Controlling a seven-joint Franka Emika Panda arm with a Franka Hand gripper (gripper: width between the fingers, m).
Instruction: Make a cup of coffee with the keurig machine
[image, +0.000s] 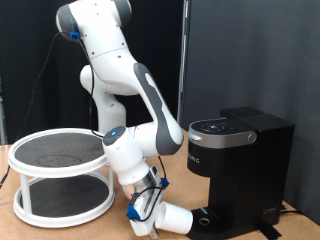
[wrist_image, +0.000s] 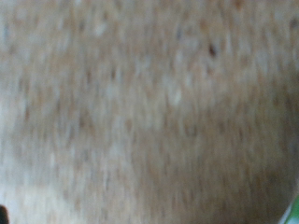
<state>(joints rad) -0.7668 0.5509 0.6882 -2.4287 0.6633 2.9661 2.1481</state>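
The white cup is tilted on its side low over the table, just to the exterior view's left of the keurig machine's round drip base. My gripper is down at table height at the cup's closed end and seems shut on it. The black keurig machine stands at the exterior view's right with its lid down. The wrist view shows mostly a blurred tan surface, with a dark fingertip and a green-and-white bit at the bottom corners.
A white round two-tier rack with dark mesh shelves stands at the exterior view's left, close to the arm's elbow. The wooden table edge shows to the right of the machine.
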